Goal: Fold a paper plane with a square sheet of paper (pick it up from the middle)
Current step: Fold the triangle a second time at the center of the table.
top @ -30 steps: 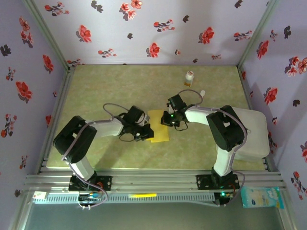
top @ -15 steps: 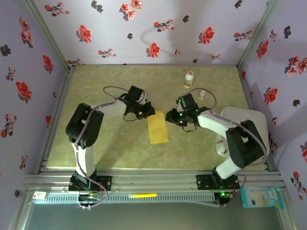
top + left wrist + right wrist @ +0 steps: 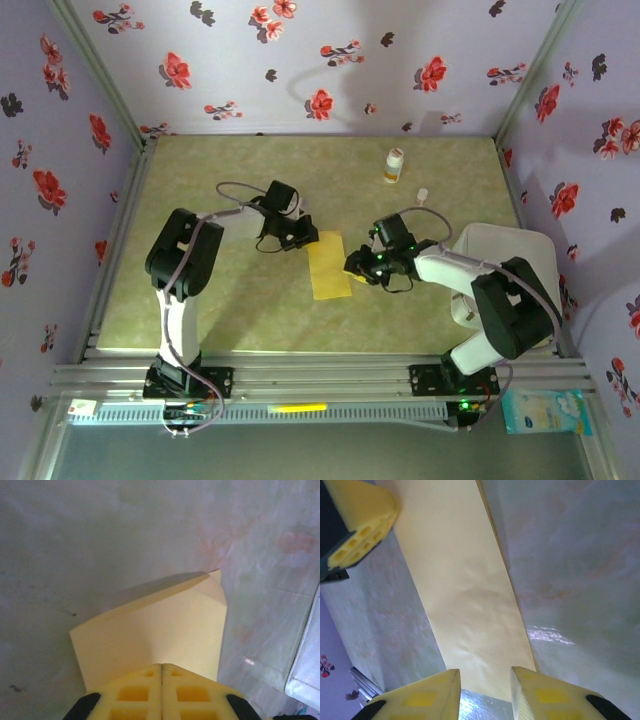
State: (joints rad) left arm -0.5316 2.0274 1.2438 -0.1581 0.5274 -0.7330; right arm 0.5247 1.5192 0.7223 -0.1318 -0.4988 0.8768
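Observation:
The square sheet of paper (image 3: 330, 266) lies on the table folded into a narrow mustard-yellow strip. My left gripper (image 3: 307, 239) is shut, its tips (image 3: 161, 666) sitting on the strip's far left corner (image 3: 165, 625); I cannot tell whether a layer is pinched. My right gripper (image 3: 352, 268) is at the strip's right edge. It is open, and its fingers (image 3: 485, 680) straddle the near end of the paper (image 3: 465, 590) without touching it. The left gripper's yellow fingers (image 3: 360, 522) show beside the strip's far end.
A small white-and-orange bottle (image 3: 395, 164) stands at the back right, with a small white cap (image 3: 423, 194) in front of it. A white tray (image 3: 520, 260) lies at the right, and its edge (image 3: 306, 665) shows in the left wrist view. Metal rails run along the table's near edge.
My right gripper has opened and slid nearer along the paper's right edge. My left gripper moved from the strip's near left side to its far left corner and stayed shut.

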